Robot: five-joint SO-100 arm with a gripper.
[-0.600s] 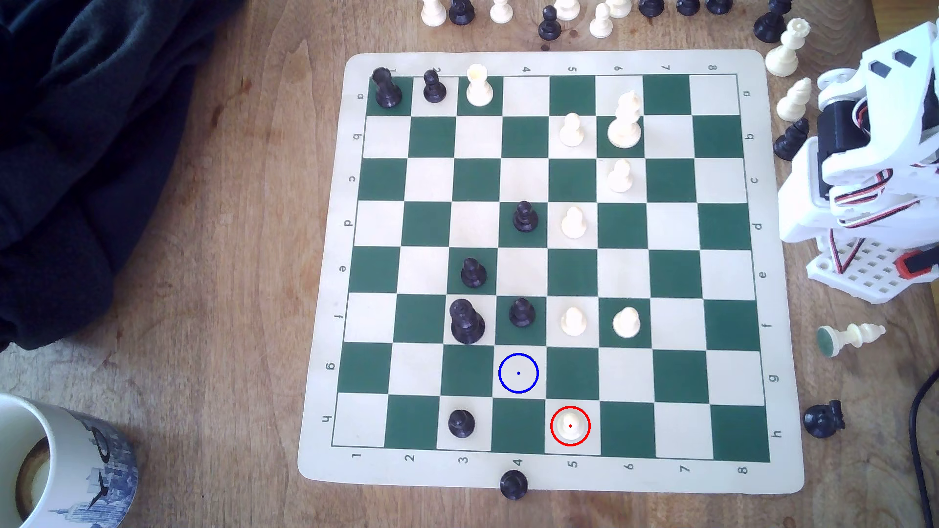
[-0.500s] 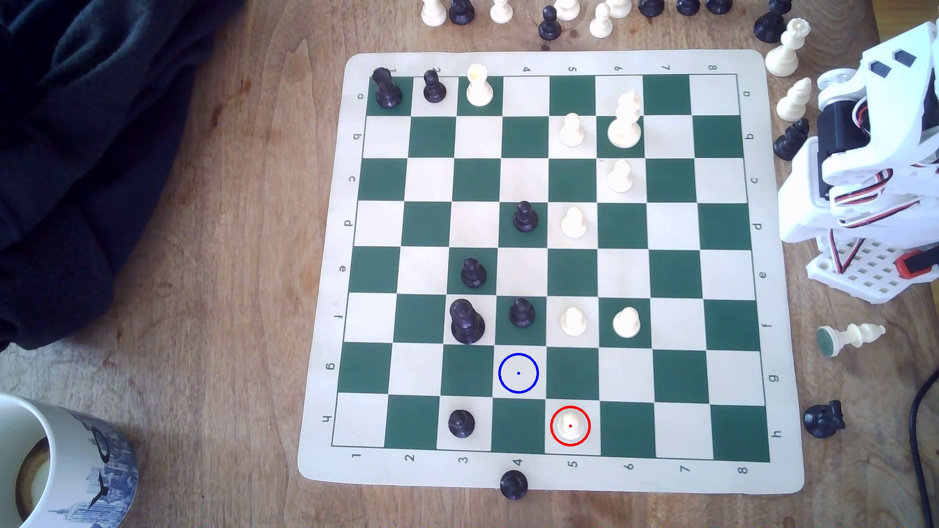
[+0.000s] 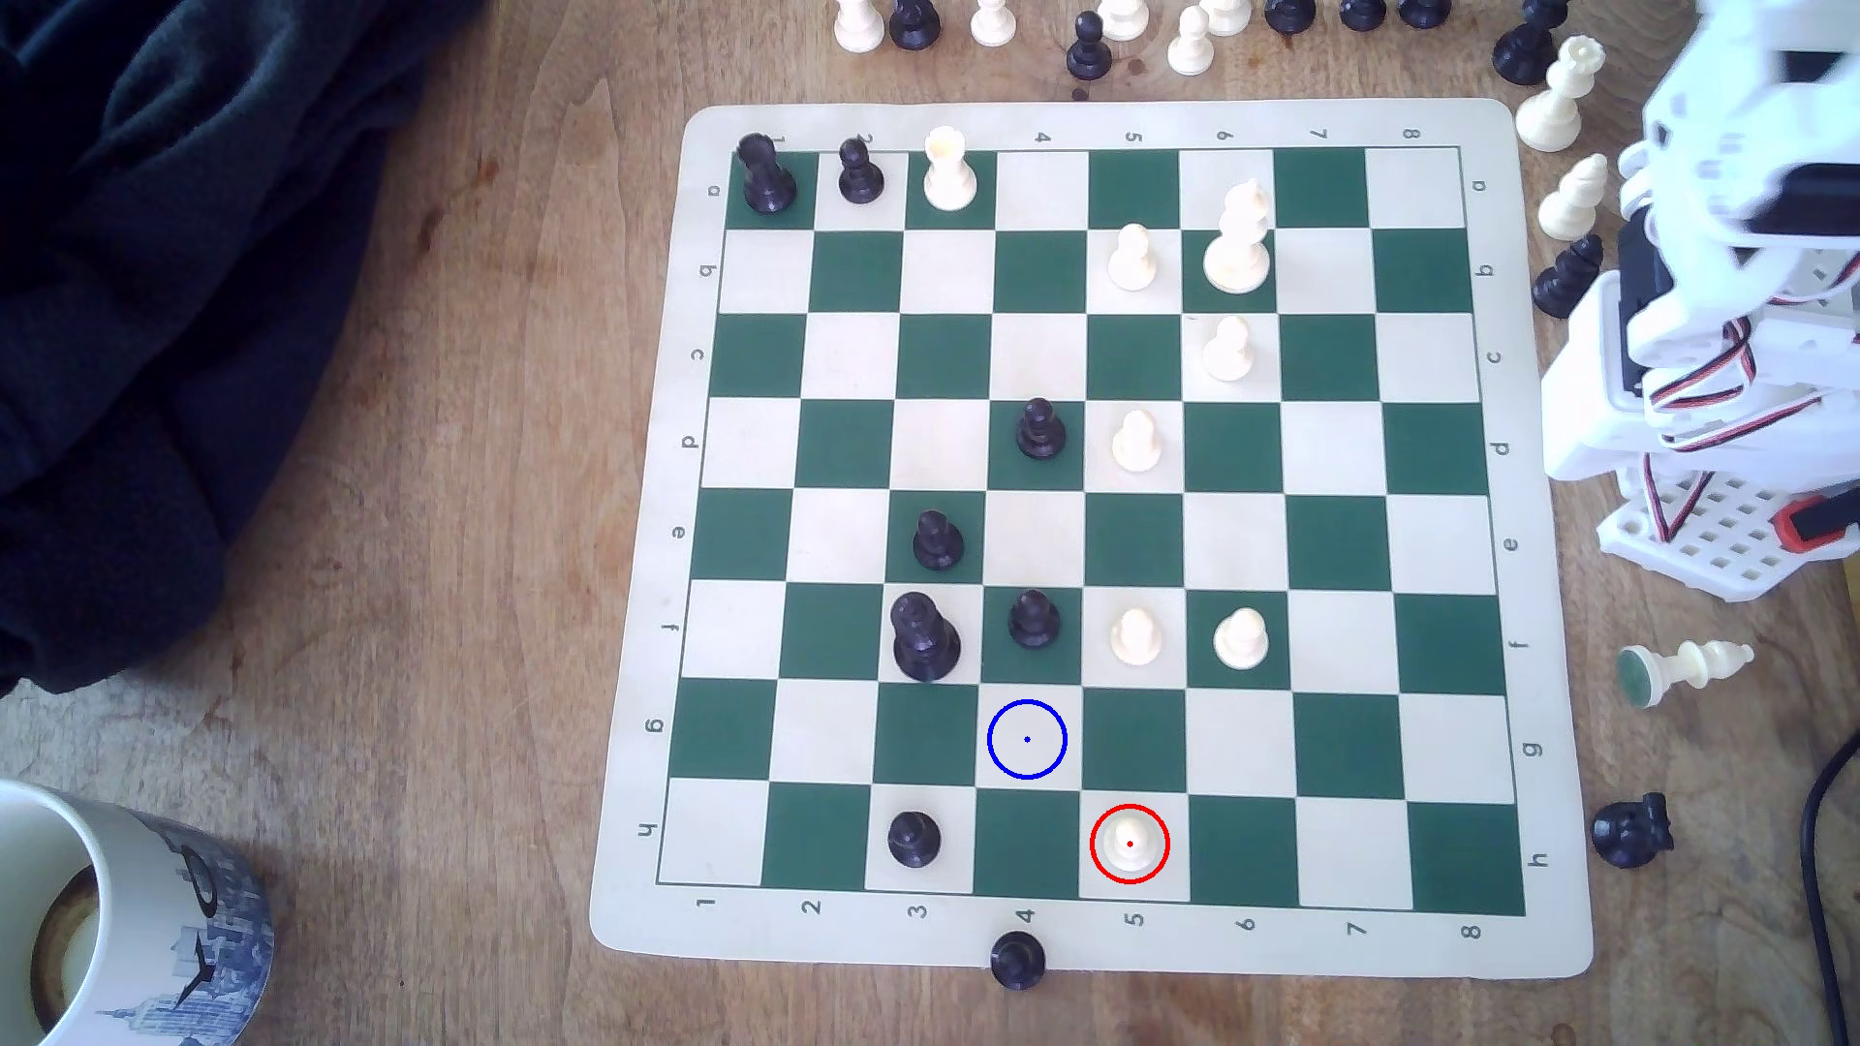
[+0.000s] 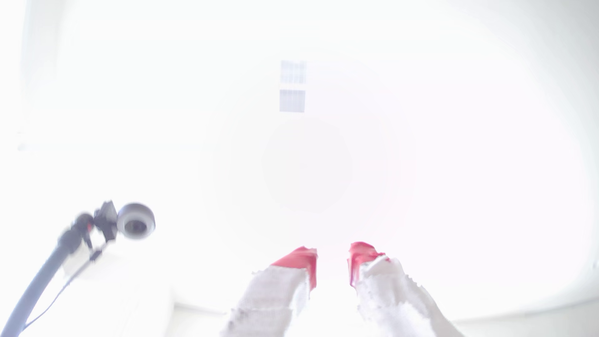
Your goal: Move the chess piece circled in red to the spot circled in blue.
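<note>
The chess piece (image 3: 1129,843), a small cream pawn ringed in red, stands on a cream square in the board's nearest row in the exterior view. The spot (image 3: 1027,739), a cream square with a blue ring and dot, lies one row further up and one column to the exterior view's left, and nothing stands on it. The white arm (image 3: 1731,251) is folded up off the board at the exterior view's right edge, blurred. In the washed-out wrist view my gripper (image 4: 333,259) points at a bright ceiling, its red-tipped fingers (image 4: 301,259) apart with nothing between them.
Black and white pieces dot the green and cream board mat (image 3: 644,503). A black pawn (image 3: 914,838) stands two squares to the left of the ringed pawn. Spare pieces line the far edge and right side. A mug (image 3: 131,905) and dark cloth (image 3: 181,251) lie left.
The arm's upper part has swung upward at the exterior view's right edge and is now blurred. No piece on the board has moved.
</note>
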